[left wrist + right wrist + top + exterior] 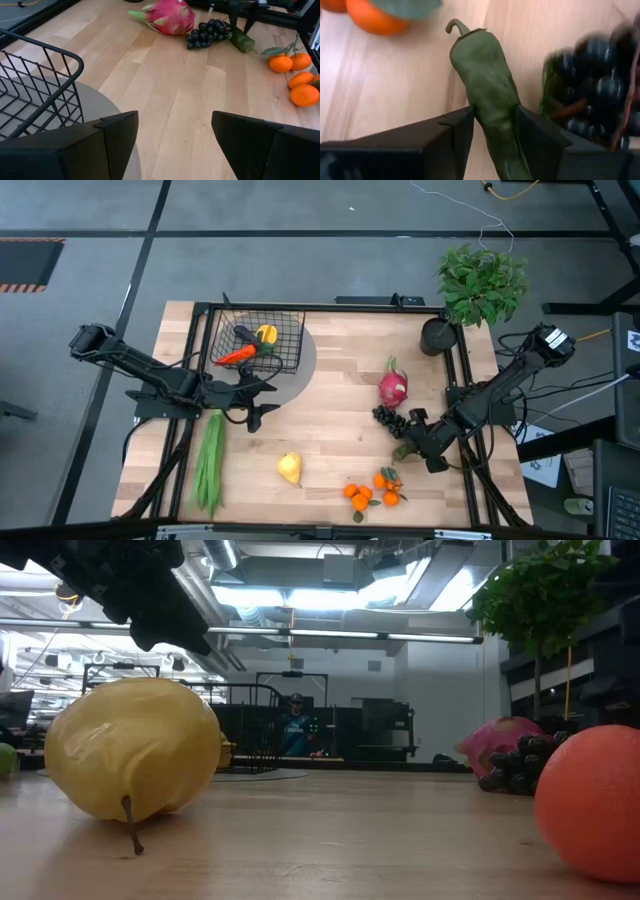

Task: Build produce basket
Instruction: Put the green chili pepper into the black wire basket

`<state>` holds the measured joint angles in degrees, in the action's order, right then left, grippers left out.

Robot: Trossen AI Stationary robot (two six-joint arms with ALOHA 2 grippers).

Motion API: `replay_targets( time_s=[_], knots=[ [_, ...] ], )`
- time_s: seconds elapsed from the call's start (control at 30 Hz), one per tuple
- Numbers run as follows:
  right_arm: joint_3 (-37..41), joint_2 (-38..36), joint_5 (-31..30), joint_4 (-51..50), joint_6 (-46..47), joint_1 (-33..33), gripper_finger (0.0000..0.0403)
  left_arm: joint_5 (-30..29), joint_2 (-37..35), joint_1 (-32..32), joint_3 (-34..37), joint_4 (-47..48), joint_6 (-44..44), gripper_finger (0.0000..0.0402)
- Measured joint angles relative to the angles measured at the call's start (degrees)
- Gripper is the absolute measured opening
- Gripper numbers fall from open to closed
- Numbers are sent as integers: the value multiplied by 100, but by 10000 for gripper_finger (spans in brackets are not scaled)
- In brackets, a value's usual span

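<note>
- Fingers of the right gripper (pixel 492 132) stand open on both sides of a dark green, long pepper-like vegetable with a curled stem (pixel 487 85) in the right wrist view; a bunch of dark grapes (pixel 600 85) lies just beside it and an orange (pixel 372 17) lies past the stem.
- High view: the right gripper (pixel 418 442) sits at the table's right side near the grapes (pixel 392 418) and the pink dragon fruit (pixel 393 387). The small black wire-mesh basket (pixel 290 340) stands at the far left, already holding a carrot (pixel 237 355) and a yellow pepper (pixel 266 334). The left gripper (pixel 258 402) waits just in front of the basket. Long green beans (pixel 209 460), a yellow pear (pixel 289 468) and the oranges (pixel 372 491) lie on the table.
- Left wrist view: the left gripper's fingers (pixel 117 132) stand wide apart, holding nothing, beside the basket rim (pixel 60 52).
- Low view: the pear (pixel 135 750) fills the foreground; only the left gripper's fingers show.
- Step in hand, by judgement: moving in to grip the green vegetable. Next calls for lifting it clear of the grapes and carrying it across to the basket.
</note>
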<state>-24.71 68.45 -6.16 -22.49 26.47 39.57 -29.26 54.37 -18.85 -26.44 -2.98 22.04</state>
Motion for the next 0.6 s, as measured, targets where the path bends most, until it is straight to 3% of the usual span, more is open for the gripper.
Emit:
replay_targets(
  time_s=[0.17, 0.33, 0.6],
  knots=[
    [26, 28, 103, 714, -430, -4, 156, -1, -1, 0, 0, 0, 2, 243],
    [7, 20, -23, 586, 262, -4, 164, -2, 0, -2, 0, 2, 2, 243],
    [52, 49, -177, 149, 549, -3, 246, 0, 0, -11, 0, 29, 31, 243]
  ],
)
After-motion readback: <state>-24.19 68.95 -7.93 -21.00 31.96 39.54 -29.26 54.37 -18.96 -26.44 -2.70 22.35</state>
